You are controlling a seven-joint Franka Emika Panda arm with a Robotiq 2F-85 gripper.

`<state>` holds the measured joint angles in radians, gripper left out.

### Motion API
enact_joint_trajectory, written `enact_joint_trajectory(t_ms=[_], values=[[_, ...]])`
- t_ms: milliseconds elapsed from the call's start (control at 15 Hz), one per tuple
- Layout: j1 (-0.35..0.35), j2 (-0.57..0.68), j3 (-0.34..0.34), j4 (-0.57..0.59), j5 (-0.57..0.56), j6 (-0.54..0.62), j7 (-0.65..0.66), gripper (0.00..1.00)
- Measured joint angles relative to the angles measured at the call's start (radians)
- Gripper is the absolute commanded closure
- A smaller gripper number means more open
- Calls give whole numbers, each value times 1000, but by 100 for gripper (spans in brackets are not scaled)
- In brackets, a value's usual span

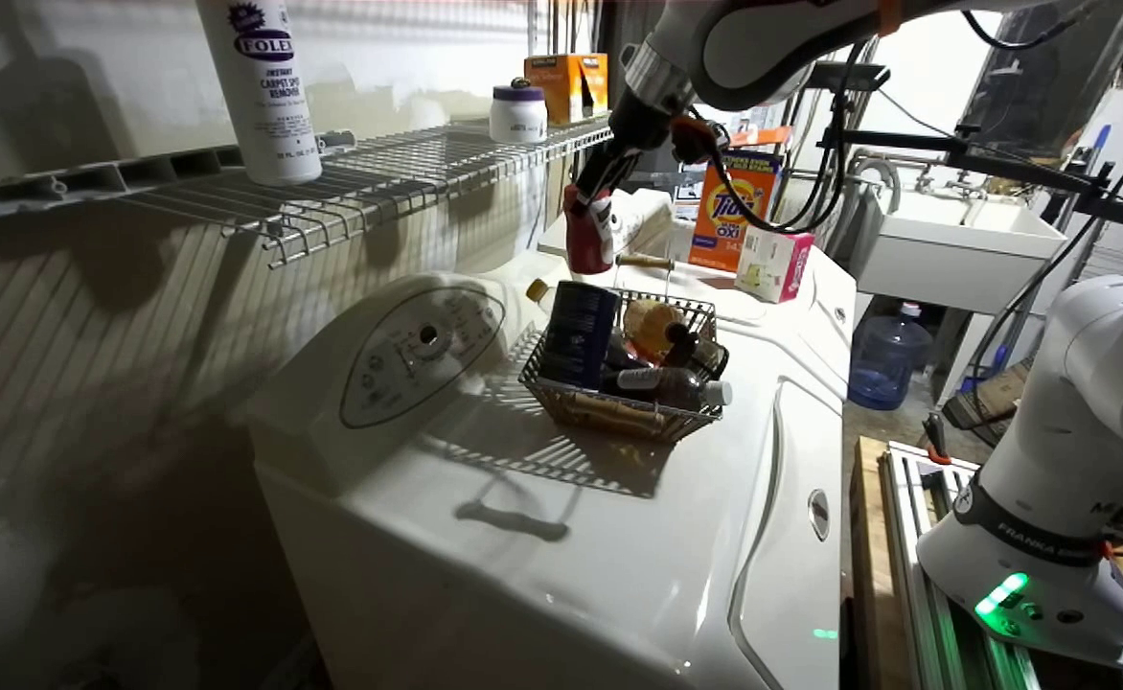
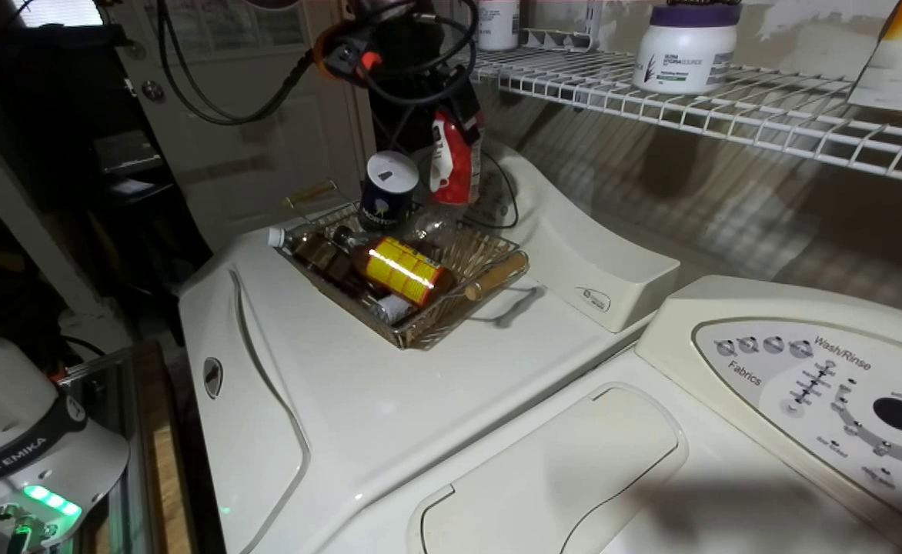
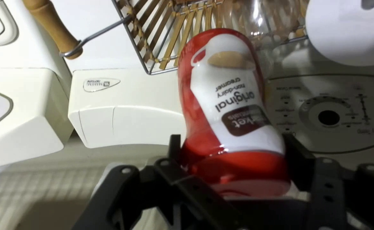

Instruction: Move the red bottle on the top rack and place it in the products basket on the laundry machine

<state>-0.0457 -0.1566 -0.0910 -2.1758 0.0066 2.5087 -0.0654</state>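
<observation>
Here's the gripper (image 3: 233, 153), and the fingers (image 3: 175, 147) are clamped on the red bottle (image 3: 225, 95), one black pad pressing each side, right up by its top end! In the wrist view the label hangs upside down, and it reads "original non-dairy creamer." Over to both exterior views: the bottle is in the air, close to upright, off the top rack (image 1: 418, 163), and near the side of the products basket (image 2: 428, 327) that faces the control panel (image 1: 427, 350). Is it squarely over the opening? I can't tell from here. The basket sits on the laundry machine (image 1: 638, 556), and it's busy in there: a dark canister (image 2: 388, 196) rises above the rim with its white lid up, a bottle with a yellow label (image 2: 405, 269) lies on its side, and a white-capped bottle (image 2: 316, 250) lies along one edge, cap poking out past the rim. Up on the rack, a tall white bottle (image 1: 269, 105) marked "Folex," a white jar (image 1: 518, 120) with a purple lid, and an orange carton (image 1: 561, 91). Beyond the basket, a Tide box (image 1: 734, 206) stands with a pink-and-white box (image 1: 774, 264) just beside it.
</observation>
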Motion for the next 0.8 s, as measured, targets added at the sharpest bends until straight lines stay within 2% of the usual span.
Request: enact_joint_trajectory(t_ms=[467,800], values=[[-21,2,-9,-64,6,6,13,48],[-25,21,-10,-89,28,68,45,48]])
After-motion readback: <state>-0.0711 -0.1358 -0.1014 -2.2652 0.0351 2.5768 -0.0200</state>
